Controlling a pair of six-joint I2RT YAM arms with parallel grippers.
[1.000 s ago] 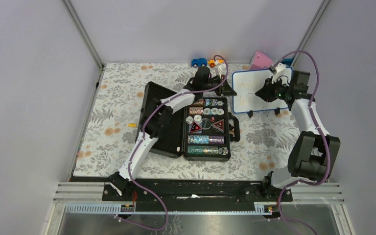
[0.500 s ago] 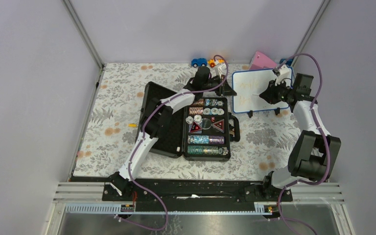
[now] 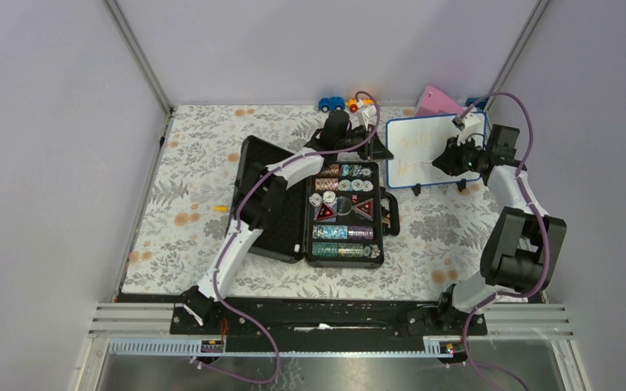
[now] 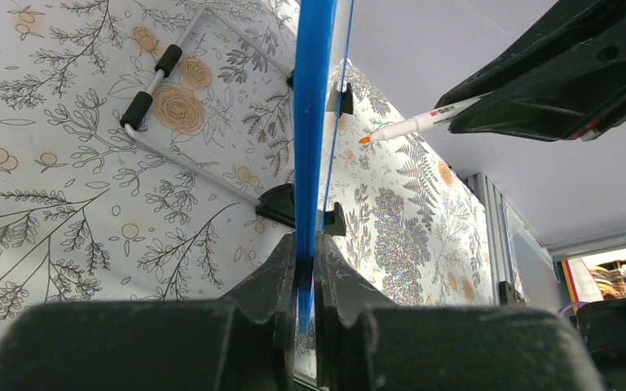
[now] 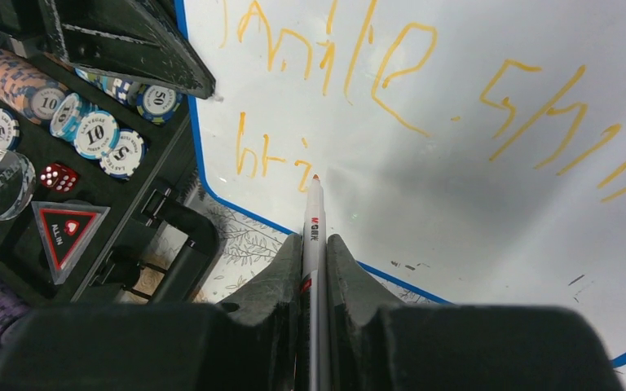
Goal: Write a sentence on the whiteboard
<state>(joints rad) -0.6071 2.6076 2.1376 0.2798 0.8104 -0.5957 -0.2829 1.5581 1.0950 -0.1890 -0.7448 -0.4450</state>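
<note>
Whiteboard (image 3: pixel 414 155) upright, edge between left fingers (image 4: pixel 267 287); marker (image 5: pixel 313 218) in right fingers (image 5: pixel 280 278), tip toward it.

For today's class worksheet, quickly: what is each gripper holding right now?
Left gripper: shut on the whiteboard edge.
Right gripper: shut on the marker.

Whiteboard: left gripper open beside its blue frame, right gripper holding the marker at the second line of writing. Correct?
No. The left gripper isn't open beside the frame; the left wrist view shows it shut on the whiteboard by its blue frame. The rest stands: the right gripper holds the marker at the second line of the sentence.
</note>
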